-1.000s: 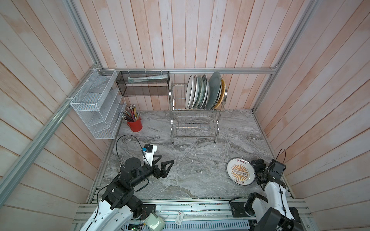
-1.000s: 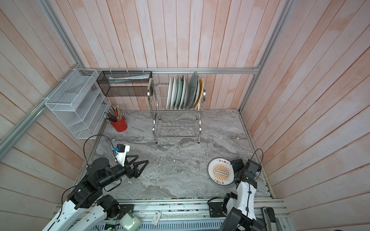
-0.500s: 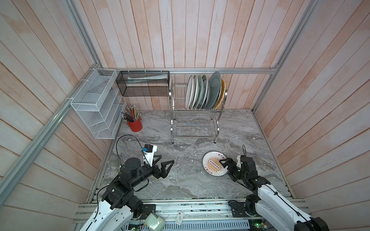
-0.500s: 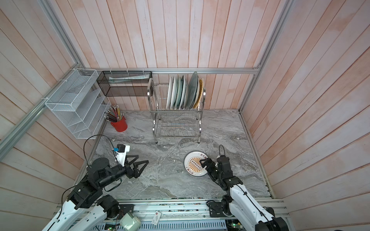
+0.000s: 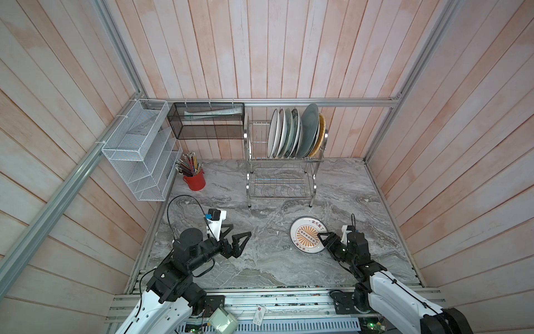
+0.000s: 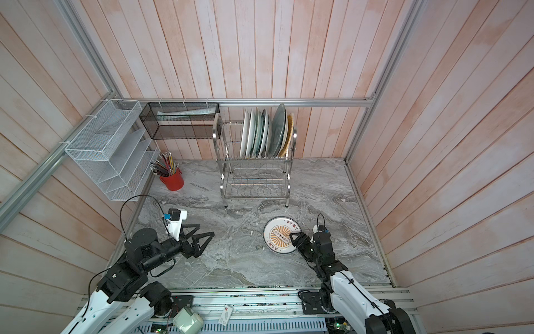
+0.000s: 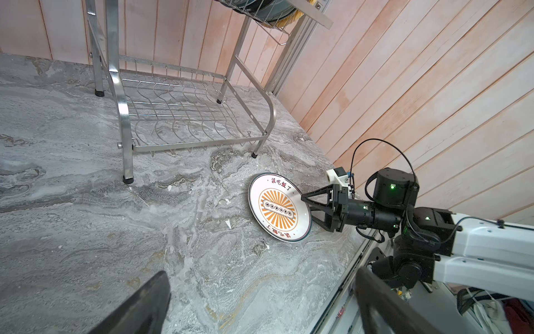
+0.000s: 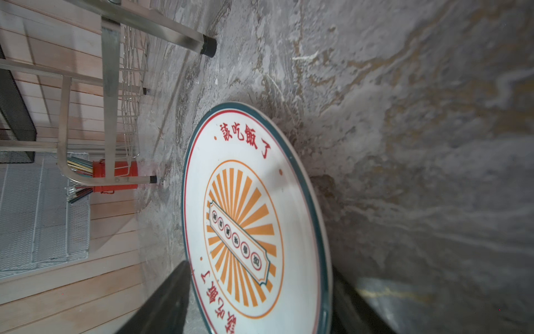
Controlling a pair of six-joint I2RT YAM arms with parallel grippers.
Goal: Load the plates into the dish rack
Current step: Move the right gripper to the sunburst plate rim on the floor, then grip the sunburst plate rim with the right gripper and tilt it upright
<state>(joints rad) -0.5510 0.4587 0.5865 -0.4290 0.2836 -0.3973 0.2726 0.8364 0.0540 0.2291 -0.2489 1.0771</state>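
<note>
An orange-sunburst plate (image 5: pixel 307 234) (image 6: pixel 280 234) (image 7: pixel 277 208) (image 8: pixel 245 202) lies on the marble top in front of the dish rack (image 5: pixel 248 173) (image 6: pixel 222 173) (image 7: pixel 121 104). Its rim on the gripper's side looks slightly raised. My right gripper (image 5: pixel 320 236) (image 6: pixel 291 237) (image 7: pixel 307 206) (image 8: pixel 260 266) straddles that rim, one finger over the face and one behind the edge. Whether the fingers press on it does not show. Several plates (image 5: pixel 289 133) (image 6: pixel 260 133) stand upright in the rack's top tier. My left gripper (image 5: pixel 239 230) (image 6: pixel 205 229) (image 7: pixel 260 271) hangs open and empty, to the left.
A red cup of pencils (image 5: pixel 195 180) stands at the back left. A white mesh organiser (image 5: pixel 138 156) and a black mesh basket (image 5: pixel 206 124) hang on the walls. The rack's lower tier (image 7: pixel 179 115) holds nothing. Wooden walls close in on three sides.
The plate has shifted from near the right wall towards the middle, and my right arm swung round to its rim. The right jaws have narrowed. The left arm has not moved.
</note>
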